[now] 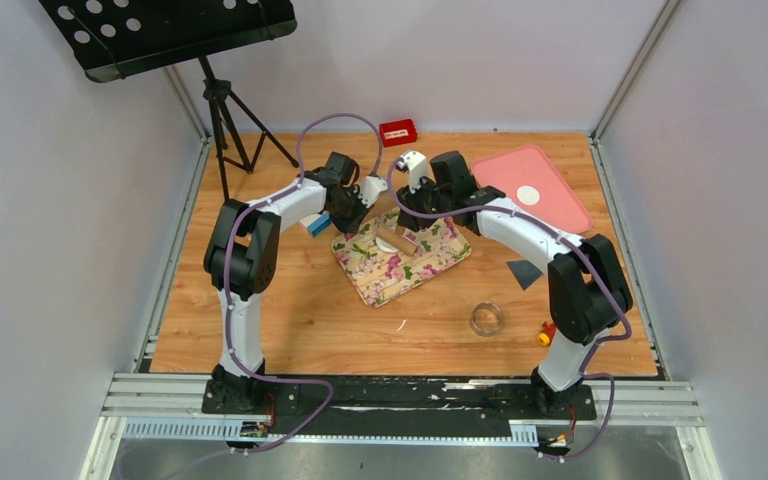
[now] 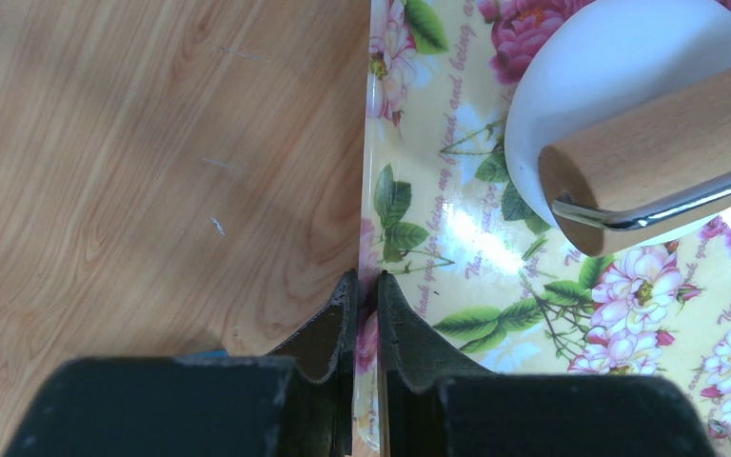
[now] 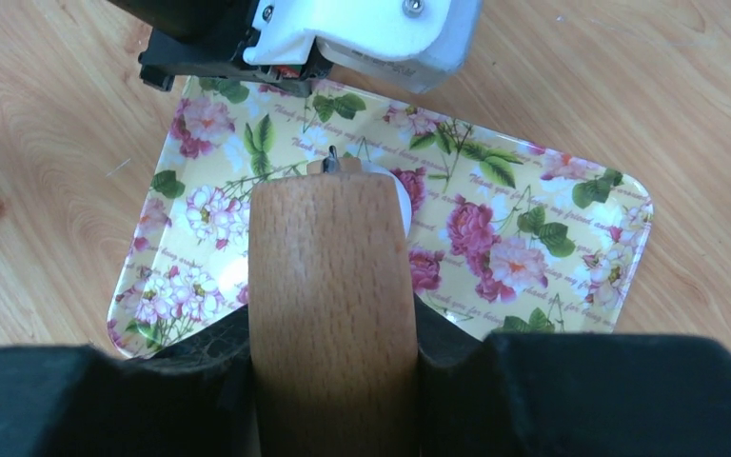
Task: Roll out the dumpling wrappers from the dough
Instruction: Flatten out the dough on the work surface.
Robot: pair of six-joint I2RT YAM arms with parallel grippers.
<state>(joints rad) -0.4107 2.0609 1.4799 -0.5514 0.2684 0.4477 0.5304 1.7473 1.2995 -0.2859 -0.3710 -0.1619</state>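
A flowered tray [image 1: 430,262] lies mid-table with flattened white dough [image 1: 392,243] on it. My left gripper [image 2: 365,278] is shut on the tray's left rim [image 2: 373,171], pinching the thin edge between its fingers. My right gripper [image 3: 331,333] is shut on the wooden handle [image 3: 328,276] of a small roller. The roller's wooden drum [image 2: 666,143] rests on the dough [image 2: 619,67], carried by a metal bracket [image 2: 666,202]. Only a sliver of dough [image 3: 401,200] shows past the handle in the right wrist view. One round white dumpling wrapper [image 1: 528,195] lies on a pink tray [image 1: 560,205] at the back right.
A metal ring cutter [image 1: 486,318] stands on the wood in front of the right arm, with an orange-and-yellow piece [image 1: 545,333] and a dark flat scrap [image 1: 523,272] nearby. A white-and-blue block [image 1: 317,226] sits under the left arm. A red box [image 1: 398,132] and a music stand [image 1: 222,110] are at the back.
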